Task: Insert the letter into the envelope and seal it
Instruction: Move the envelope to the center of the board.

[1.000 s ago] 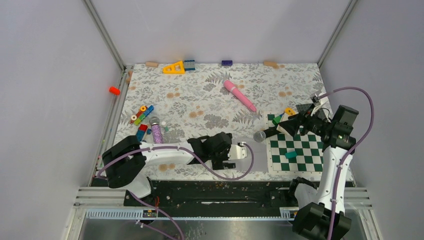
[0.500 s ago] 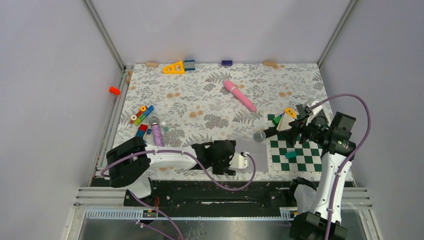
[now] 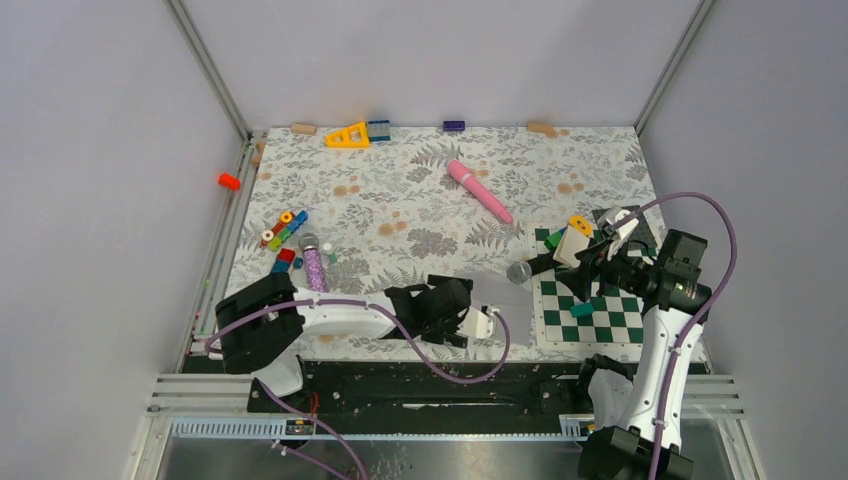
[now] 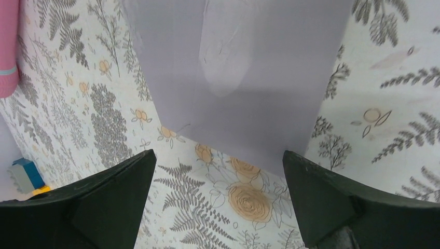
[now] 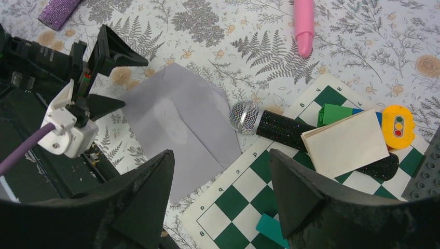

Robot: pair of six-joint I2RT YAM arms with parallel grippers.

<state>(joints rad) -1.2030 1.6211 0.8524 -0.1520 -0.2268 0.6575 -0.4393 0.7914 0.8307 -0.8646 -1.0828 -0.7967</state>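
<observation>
With my left gripper point(image 4: 218, 155) wide open at the near corner of the pale grey-lavender paper envelope point(image 4: 244, 72) lying flat on the floral tabletop point(image 4: 384, 129), and my right gripper point(image 5: 220, 155) open too, I should come in low without creasing it.

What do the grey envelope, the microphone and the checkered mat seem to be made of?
The envelope looks like thin matte paper: flat, faintly creased, with fold lines. The microphone seems plastic, its handle black and glittery, its head a silvery mesh, perhaps metal. The checkered mat looks like a thin printed sheet, card or vinyl; I cannot tell which.
</observation>
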